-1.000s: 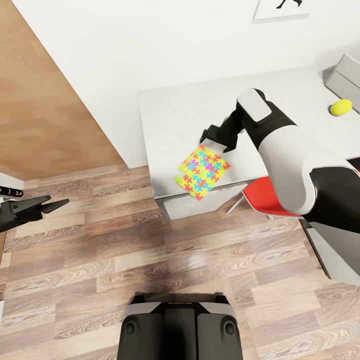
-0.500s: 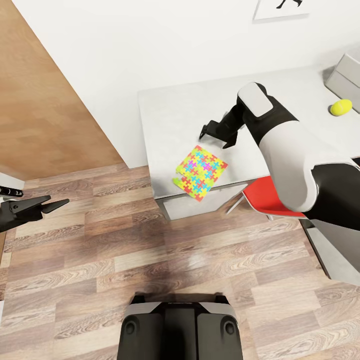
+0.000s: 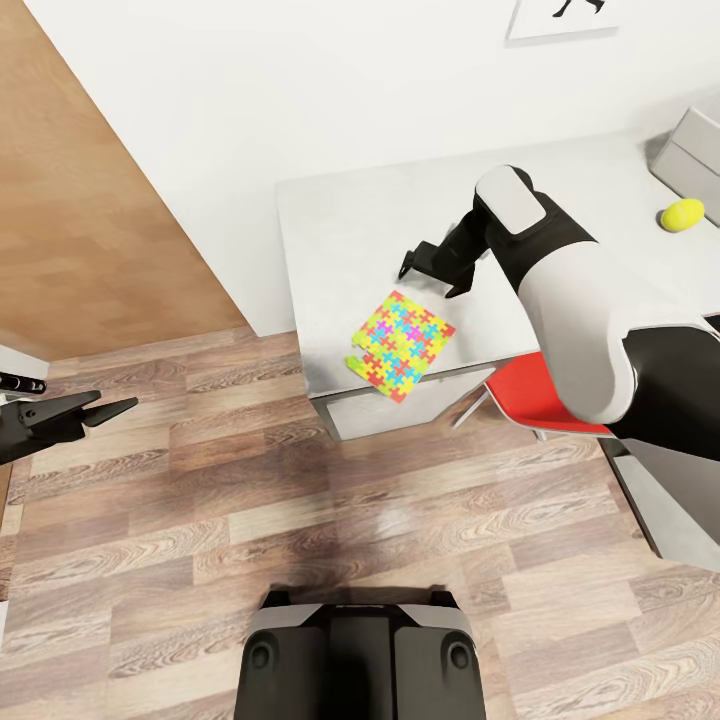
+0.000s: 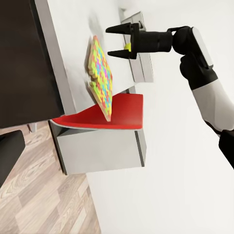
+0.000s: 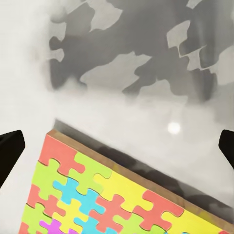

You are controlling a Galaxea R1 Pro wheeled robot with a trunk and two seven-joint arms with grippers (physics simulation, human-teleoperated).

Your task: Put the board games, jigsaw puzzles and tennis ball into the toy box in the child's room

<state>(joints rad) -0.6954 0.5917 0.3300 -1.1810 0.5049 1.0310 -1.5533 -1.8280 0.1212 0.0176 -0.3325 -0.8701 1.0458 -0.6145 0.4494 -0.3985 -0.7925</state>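
Right gripper (image 3: 432,272) hangs with fingers spread and empty above the table (image 3: 340,220), the jigsaw puzzle (image 3: 401,344) lying flat at its 7 o'clock by the table's near edge. Left gripper (image 3: 105,408) hovers over the wood floor (image 3: 300,520), fingers parted, while the tennis ball (image 3: 682,214) rests far off at 2 o'clock from the puzzle.

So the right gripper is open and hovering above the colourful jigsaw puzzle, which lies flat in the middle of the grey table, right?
Not quite. The colourful jigsaw puzzle lies at the front edge of the grey table, a corner overhanging it, as the head view shows. The rest holds: the right gripper is open, its fingers apart above the puzzle.
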